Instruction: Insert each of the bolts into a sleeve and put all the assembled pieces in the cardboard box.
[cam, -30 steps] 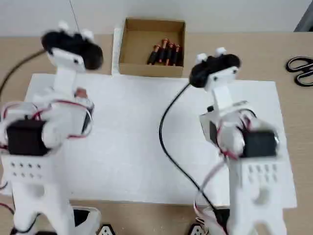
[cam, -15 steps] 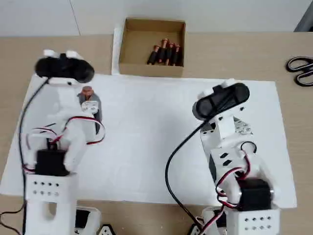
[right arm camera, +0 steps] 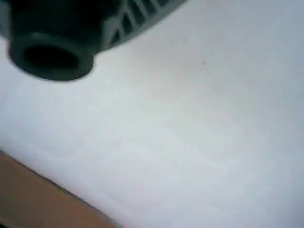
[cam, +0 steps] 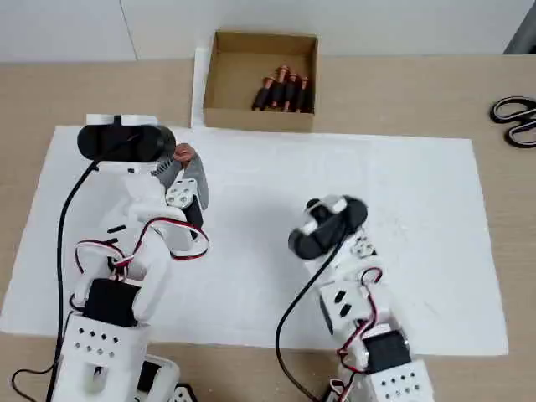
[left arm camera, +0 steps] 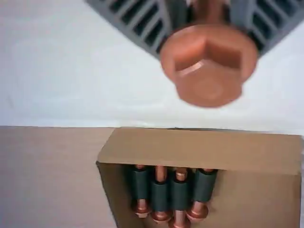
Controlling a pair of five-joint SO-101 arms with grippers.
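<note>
Left pincer [left arm camera: 207, 12] clamps bolt [left arm camera: 209, 61] near cardboard box [left arm camera: 199, 149] | right pincer [right arm camera: 66, 28] seemingly grips sleeve [right arm camera: 50, 57] | step: line bolt shank with sleeve bore, then push straight, both grips firm.

A tan table [cam: 402, 92] carries a white sheet [cam: 419, 218], the cardboard box [cam: 230, 79] beyond it — scissors [cam: 521, 122] at the edge.

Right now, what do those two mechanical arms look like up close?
The left arm and right arm are white plastic with black motor blocks, looped red-and-white wires and a black camera pod trailing a black cable. The pincer fingers are ribbed grey.
</note>
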